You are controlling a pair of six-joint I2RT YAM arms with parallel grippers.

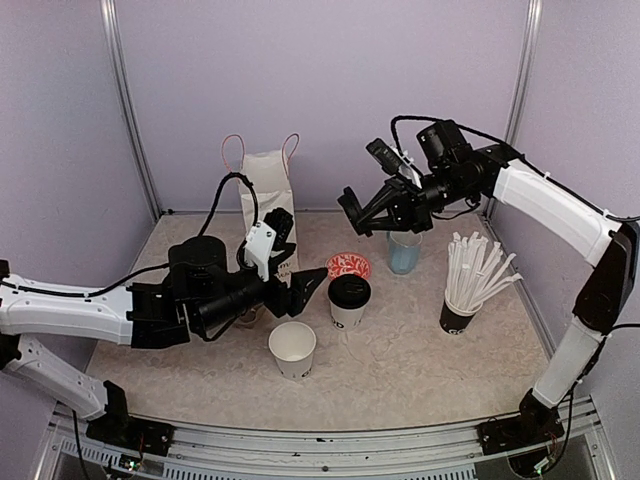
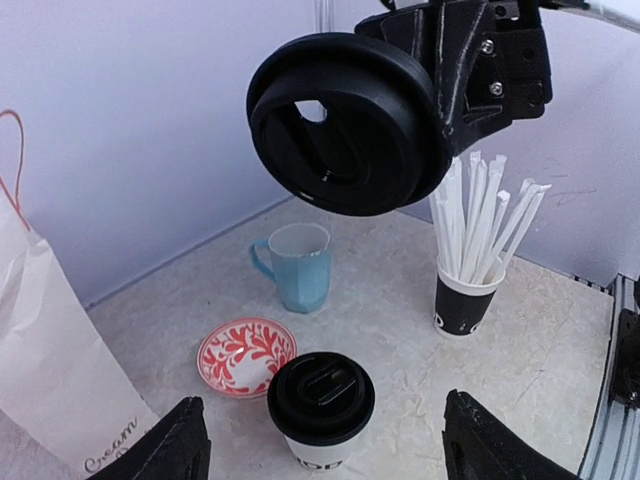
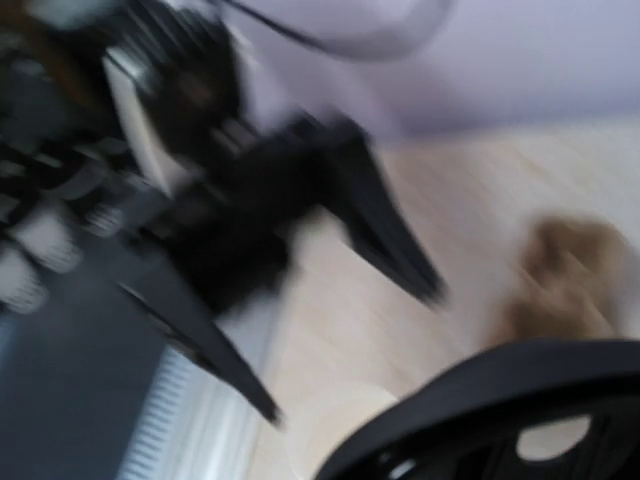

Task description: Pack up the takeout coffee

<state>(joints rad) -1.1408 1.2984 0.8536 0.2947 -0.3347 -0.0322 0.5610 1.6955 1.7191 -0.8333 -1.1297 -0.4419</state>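
Observation:
One takeout coffee cup (image 1: 349,300) (image 2: 320,400), white with its black lid on, stands mid-table. My left gripper (image 1: 310,286) (image 2: 340,446) is open, with its fingers (image 2: 185,445) spread to the left of that cup and apart from it. A second white paper cup (image 1: 292,348) stands uncovered nearer the front edge. High over the table, my right gripper (image 1: 353,209) (image 2: 472,88) is shut on a loose black lid (image 2: 345,125) (image 3: 500,420). The right wrist view is badly blurred.
A white paper bag (image 1: 268,195) (image 2: 50,370) with handles stands at the back left. A red patterned plate (image 1: 348,265) (image 2: 246,356) and a light blue mug (image 1: 404,252) (image 2: 300,265) sit behind the lidded cup. A dark cup of white straws (image 1: 462,312) (image 2: 465,300) stands right.

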